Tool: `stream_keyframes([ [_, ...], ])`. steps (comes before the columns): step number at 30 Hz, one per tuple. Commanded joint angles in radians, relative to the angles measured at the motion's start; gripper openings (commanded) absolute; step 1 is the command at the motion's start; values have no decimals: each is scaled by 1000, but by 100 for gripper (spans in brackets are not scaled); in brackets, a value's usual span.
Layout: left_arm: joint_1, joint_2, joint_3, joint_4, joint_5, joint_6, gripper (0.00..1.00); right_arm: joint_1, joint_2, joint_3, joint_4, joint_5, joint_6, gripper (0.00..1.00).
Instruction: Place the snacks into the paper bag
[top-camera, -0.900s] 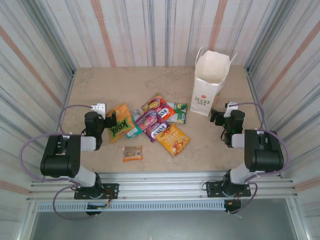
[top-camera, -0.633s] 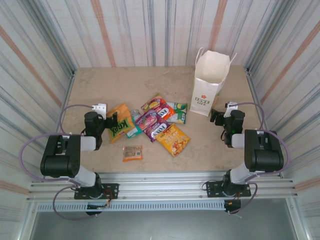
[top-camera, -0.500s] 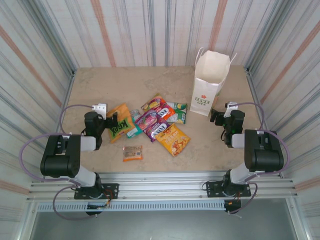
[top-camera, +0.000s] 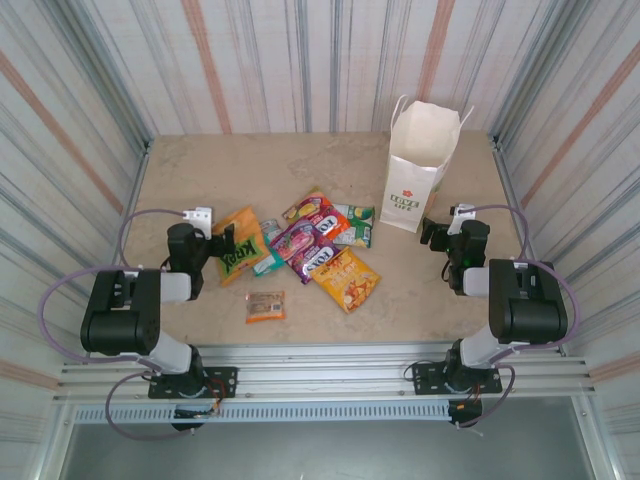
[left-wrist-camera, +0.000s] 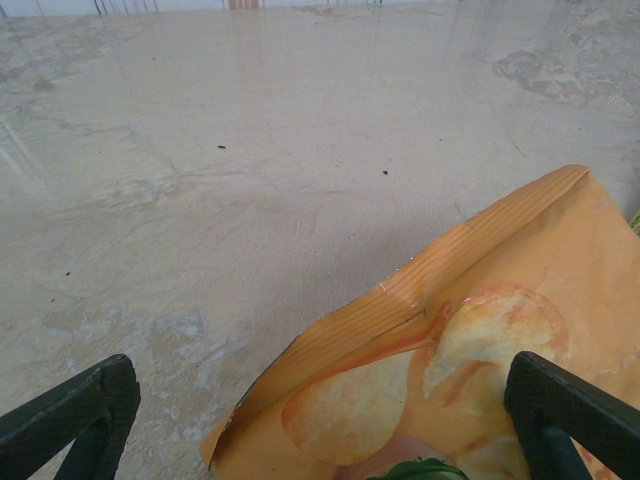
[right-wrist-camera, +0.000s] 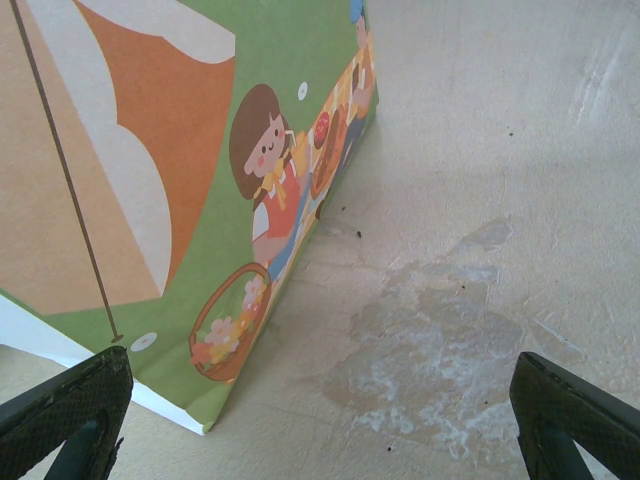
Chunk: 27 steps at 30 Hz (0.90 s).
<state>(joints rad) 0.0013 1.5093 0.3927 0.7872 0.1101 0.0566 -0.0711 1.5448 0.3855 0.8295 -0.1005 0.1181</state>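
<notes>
Two arms, bases at the near edge. One paper bag. Snack packets: eight by my count, though overlaps in the heap leave it unsure.

Nearest, alone: one small orange-brown bar (top-camera: 265, 305), flat on the table (top-camera: 200, 170), apart from the rest.

Next out: one yellow-orange chips packet (top-camera: 347, 278), touching the heap's near right edge.

Left gripper (top-camera: 222, 242): jaws wide apart, nothing clamped. From its wrist camera, the crimped end of one orange packet with green lettering (left-wrist-camera: 450, 350) lies flat by the two dark fingers (left-wrist-camera: 70, 420). Contact cannot be told.

Heap at table centre, packets overlapping:
- one teal packet (top-camera: 268, 262), tucked beside the orange one
- two purple-pink packets (top-camera: 300, 240)
- one red-orange packet (top-camera: 315, 207), far side
- one green packet (top-camera: 355, 225), right side

Right gripper (top-camera: 429, 232): jaws wide apart, holding nothing, low and just beside the bag's base.

Farthest: paper bag (top-camera: 415, 165), upright, mouth open, two twisted handles, right of the heap. From the right wrist camera its side panel (right-wrist-camera: 150, 200) carries a cartoon girl and a flower basket.

No packet seen in the bag's mouth.
</notes>
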Motion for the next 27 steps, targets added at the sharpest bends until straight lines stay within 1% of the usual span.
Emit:
stream_keyframes([
  [1,5,-3,18,0,5,8,99,4,-8,16,-9,21,-28,99],
  [4,1,-32,20,-20,-42,-7,99,2,-67,48,-112,28,-21,99],
  [6,-6,-79,31,-82,-96,-16,99,1,-136,86,-242,22,-13,99],
  [8,-21,-144,55,-174,-130,-10,99,0,-214,138,-412,10,9,99],
  [10,-56,-217,90,-276,-197,-1,98,2,-284,191,-570,-17,27,99],
  [13,-119,-319,166,-425,-238,-5,95,3,-378,278,-808,-44,72,99],
  [16,-203,-377,293,-606,-251,-1,90,6,-454,376,-1033,-83,118,99],
  [19,-290,-379,433,-781,-288,-1,89,28,-530,477,-1227,-108,148,99],
  [20,-311,-369,485,-848,-284,-2,88,40,-549,513,-1285,-107,151,99],
  [23,-359,-319,619,-1018,-255,-19,85,83,-607,641,-1459,-84,148,99],
  [25,-383,-283,694,-1109,-227,-42,83,115,-611,735,-1567,-61,141,99],
  [27,-408,-251,747,-1164,-205,-62,80,145,-596,834,-1669,-35,137,99],
])
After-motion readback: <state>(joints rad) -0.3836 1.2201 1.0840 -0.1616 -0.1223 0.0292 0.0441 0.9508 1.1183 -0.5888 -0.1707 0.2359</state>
